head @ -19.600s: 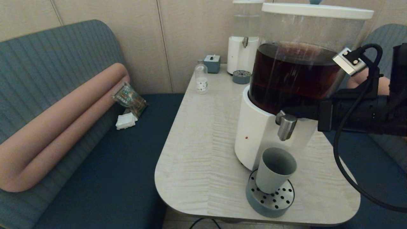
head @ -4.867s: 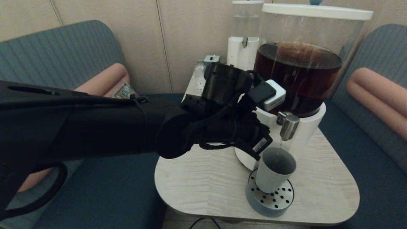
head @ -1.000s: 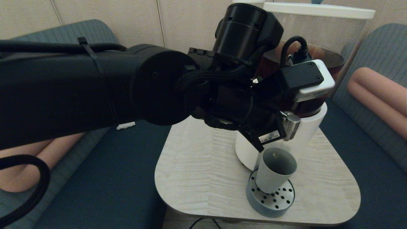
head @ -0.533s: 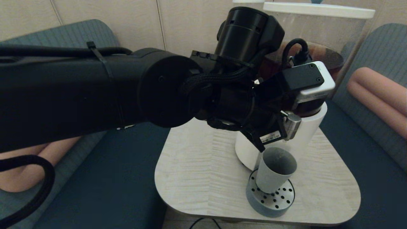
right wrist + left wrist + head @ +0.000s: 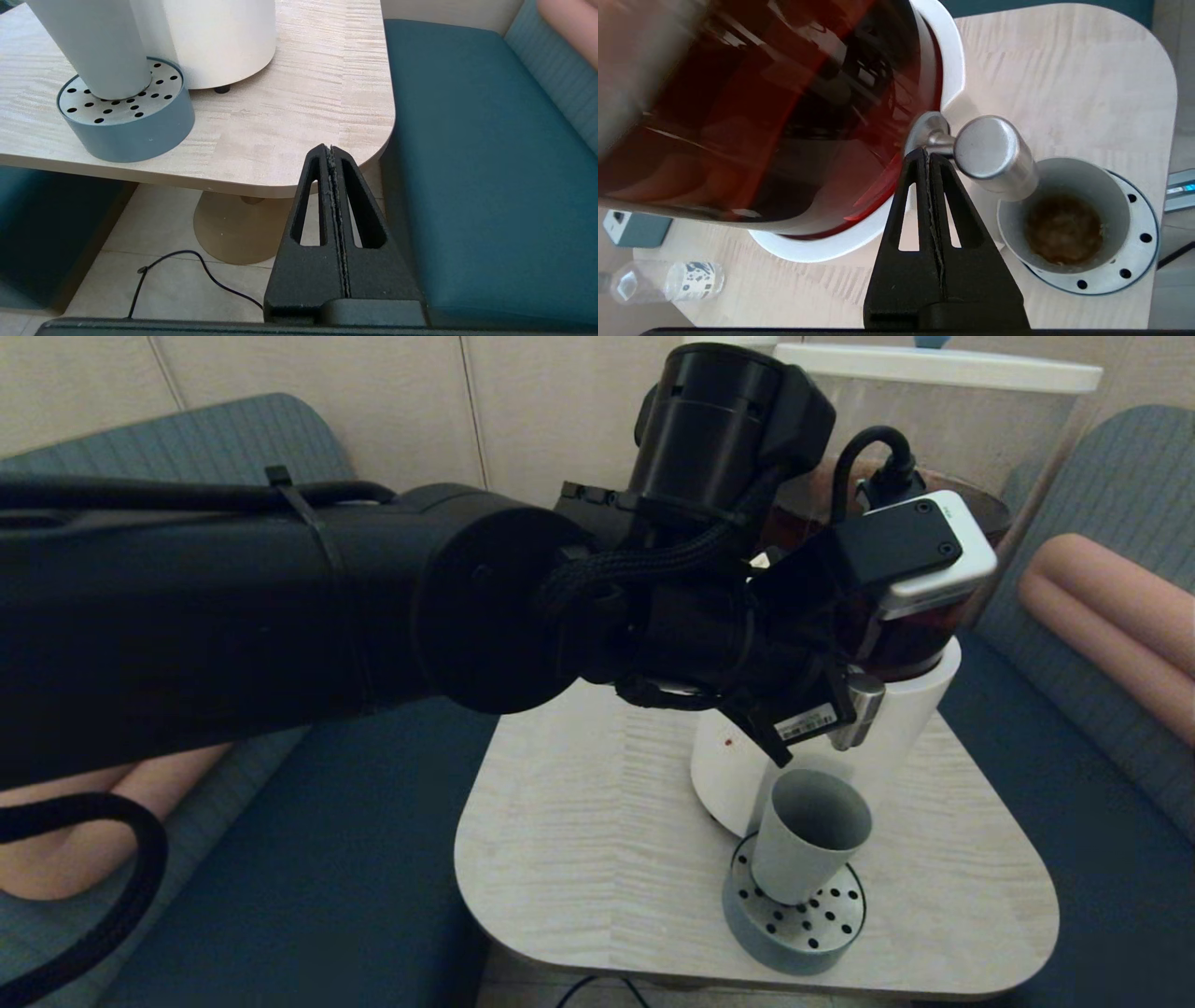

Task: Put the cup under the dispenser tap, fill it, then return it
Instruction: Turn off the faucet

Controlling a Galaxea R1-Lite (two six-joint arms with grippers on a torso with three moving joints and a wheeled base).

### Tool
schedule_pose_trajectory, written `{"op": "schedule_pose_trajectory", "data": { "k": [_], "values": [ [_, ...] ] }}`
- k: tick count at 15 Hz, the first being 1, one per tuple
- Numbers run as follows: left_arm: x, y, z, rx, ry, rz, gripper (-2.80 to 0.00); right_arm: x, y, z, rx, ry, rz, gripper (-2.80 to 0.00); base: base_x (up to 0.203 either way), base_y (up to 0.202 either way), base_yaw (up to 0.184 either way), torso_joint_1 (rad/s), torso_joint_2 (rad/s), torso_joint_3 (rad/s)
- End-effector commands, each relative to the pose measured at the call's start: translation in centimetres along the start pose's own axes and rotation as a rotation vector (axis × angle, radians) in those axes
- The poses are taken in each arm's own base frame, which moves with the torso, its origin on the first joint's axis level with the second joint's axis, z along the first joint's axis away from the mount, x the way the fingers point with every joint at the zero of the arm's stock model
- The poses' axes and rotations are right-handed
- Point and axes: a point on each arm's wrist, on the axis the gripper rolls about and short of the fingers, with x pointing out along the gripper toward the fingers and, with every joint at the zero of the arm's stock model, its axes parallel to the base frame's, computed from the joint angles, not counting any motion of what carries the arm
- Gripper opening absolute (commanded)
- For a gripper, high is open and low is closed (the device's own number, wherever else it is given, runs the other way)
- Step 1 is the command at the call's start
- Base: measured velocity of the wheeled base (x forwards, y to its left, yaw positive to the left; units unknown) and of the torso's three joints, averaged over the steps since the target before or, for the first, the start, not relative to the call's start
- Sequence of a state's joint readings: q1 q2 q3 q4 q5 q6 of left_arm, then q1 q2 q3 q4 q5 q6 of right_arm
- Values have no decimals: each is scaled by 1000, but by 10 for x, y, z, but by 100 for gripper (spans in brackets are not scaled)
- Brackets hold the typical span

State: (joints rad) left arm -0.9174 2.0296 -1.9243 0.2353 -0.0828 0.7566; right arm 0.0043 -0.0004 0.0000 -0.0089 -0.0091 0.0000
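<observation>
The left tool (image 5: 928, 151), its fingers pressed together, sits in the narrow gap between the dark tank (image 5: 761, 107) and the dispenser tap (image 5: 994, 154). That tap overhangs the cup (image 5: 808, 835) on the drip tray (image 5: 794, 933), blocking a straight drop from above. Bare desk (image 5: 579, 840) lies open to the cup's left. The right tool (image 5: 332, 154) hangs off the desk's edge, beside the seat (image 5: 476, 163).

Head view: the pale wood-grain table (image 5: 597, 840) is seen from above, forward and down.
Left wrist view: the brushed-steel cylindrical tap (image 5: 994, 154) is seen closely from above.
Right wrist view: the table edge is seen from low beside it.
Shared: the round grey-blue perforated drip tray (image 5: 794, 929) (image 5: 1141, 238) (image 5: 126, 121) is caught by all three.
</observation>
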Motion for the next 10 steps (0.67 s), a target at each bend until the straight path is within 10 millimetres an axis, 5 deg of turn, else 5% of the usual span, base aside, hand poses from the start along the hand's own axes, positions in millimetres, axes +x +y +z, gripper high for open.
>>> {"op": "schedule_pose_trajectory", "data": {
  "k": [1, 10],
  "values": [
    [3, -3, -2, 3, 10, -14, -280, 0, 0, 0, 0, -1, 0, -280, 0, 0, 0, 0, 0, 0],
    [8, -4, -5, 0, 16, -19, -280, 0, 0, 0, 0, -1, 0, -280, 0, 0, 0, 0, 0, 0]
  ]
}}
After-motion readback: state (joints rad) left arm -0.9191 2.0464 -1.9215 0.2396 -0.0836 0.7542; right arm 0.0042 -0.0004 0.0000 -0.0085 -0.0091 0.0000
